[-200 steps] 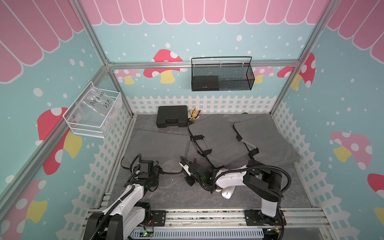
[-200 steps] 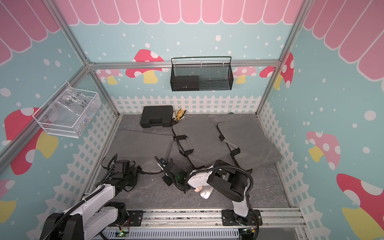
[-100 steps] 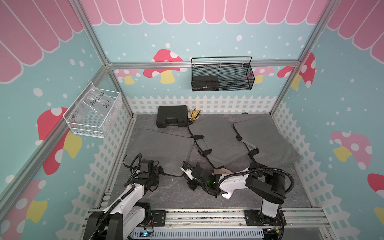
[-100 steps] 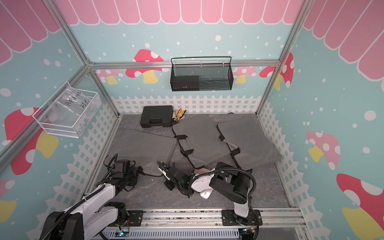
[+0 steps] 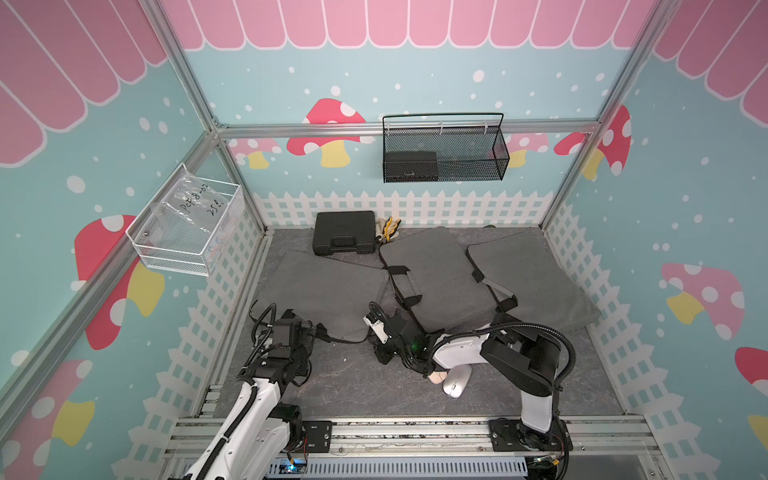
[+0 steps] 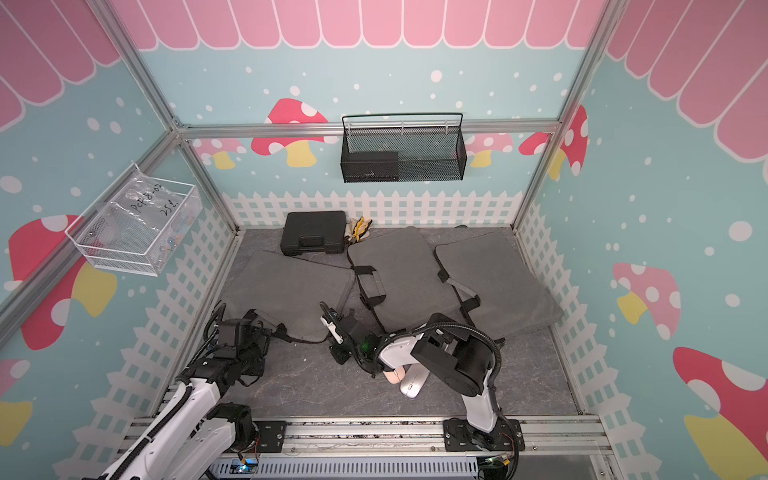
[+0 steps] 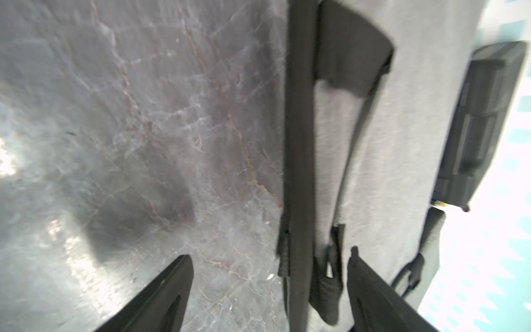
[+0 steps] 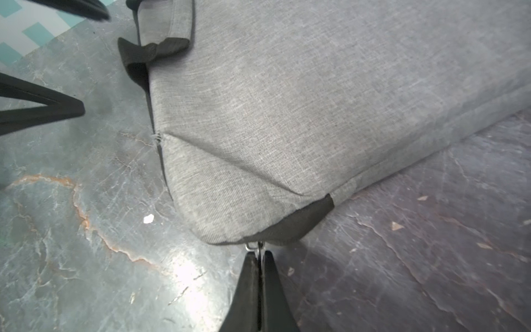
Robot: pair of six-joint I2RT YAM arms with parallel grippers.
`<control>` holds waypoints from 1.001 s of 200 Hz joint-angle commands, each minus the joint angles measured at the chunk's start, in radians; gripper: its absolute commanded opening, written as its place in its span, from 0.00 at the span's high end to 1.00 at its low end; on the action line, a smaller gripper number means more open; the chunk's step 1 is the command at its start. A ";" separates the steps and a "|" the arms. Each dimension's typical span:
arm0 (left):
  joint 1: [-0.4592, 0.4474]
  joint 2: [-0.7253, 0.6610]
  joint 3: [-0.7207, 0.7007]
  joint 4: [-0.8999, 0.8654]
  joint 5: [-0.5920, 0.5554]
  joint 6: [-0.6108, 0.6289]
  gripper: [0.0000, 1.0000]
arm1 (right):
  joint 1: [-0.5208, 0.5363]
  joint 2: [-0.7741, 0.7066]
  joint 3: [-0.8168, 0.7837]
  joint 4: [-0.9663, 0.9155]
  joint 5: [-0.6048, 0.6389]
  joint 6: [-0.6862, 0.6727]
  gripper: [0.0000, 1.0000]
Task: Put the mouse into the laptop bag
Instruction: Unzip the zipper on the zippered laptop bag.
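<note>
Bare desk lies open at the front between the two arms. The left laptop bag, middle bag and right bag cover the ground behind, a black case beyond them. The right arm stretches low across the front right, jaws pinching the left bag's zipper pull, partly covering the mouse.

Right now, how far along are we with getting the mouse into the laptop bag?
Done: nothing visible yet. In hand: right gripper is shut on the zipper pull at a corner of the leftmost grey laptop bag; left gripper is open beside its handle. Left: the bag shows no opening, and the mouse lies on the table.
</note>
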 commanded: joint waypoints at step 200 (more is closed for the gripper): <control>0.004 0.336 -0.032 0.408 0.034 0.038 1.00 | 0.122 0.030 0.065 -0.051 -0.051 -0.033 1.00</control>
